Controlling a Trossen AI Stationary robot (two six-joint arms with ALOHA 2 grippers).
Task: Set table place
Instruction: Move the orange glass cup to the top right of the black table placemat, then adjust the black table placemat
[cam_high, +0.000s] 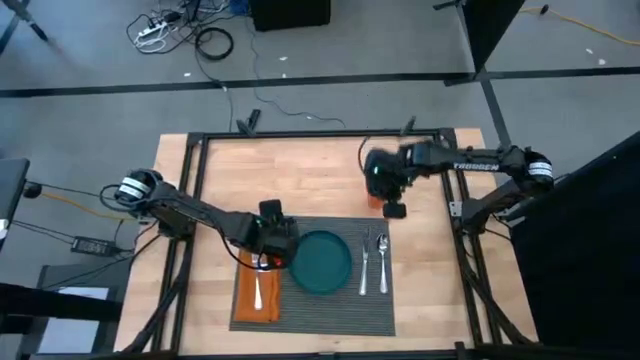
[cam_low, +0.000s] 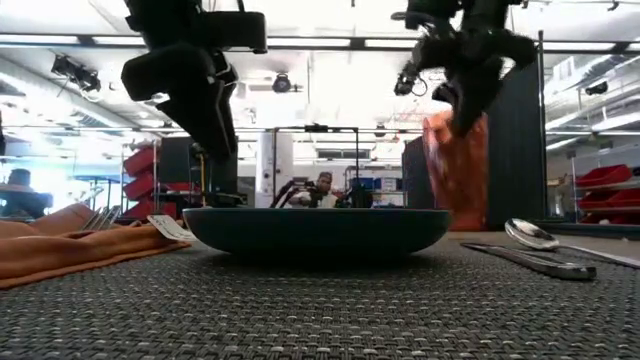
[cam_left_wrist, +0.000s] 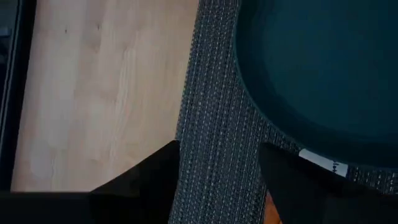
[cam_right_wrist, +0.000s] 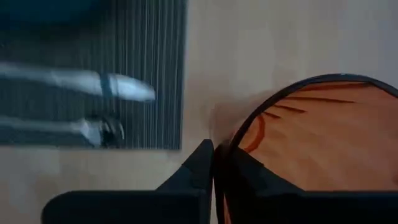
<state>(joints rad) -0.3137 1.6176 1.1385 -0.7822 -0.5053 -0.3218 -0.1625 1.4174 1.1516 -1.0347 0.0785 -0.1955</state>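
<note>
On the light wood table (cam_high: 215, 180), the dark grey ribbed placemat (cam_high: 330, 305) lies toward the six o'clock edge, near the middle of its width. A teal plate (cam_high: 321, 261) sits on the mat's centre and appears to hold nothing. At the plate's nine o'clock an orange napkin (cam_high: 257, 297) lies over the mat's edge with a piece of silverware (cam_high: 259, 290) resting on it; which piece it is cannot be told. At the plate's three o'clock two utensils lie side by side on the mat, a knife (cam_high: 365, 262) nearer the plate and a spoon (cam_high: 383, 262) just beyond it. The left gripper (cam_high: 272, 240) hangs above the mat at about the plate's ten o'clock, its fingers (cam_left_wrist: 155, 180) spread apart with nothing between them. The right gripper (cam_high: 392, 200) is off the mat at about the plate's one o'clock, closed narrow on the rim of an orange cup (cam_right_wrist: 323, 143); nothing can be seen inside the cup.
</note>
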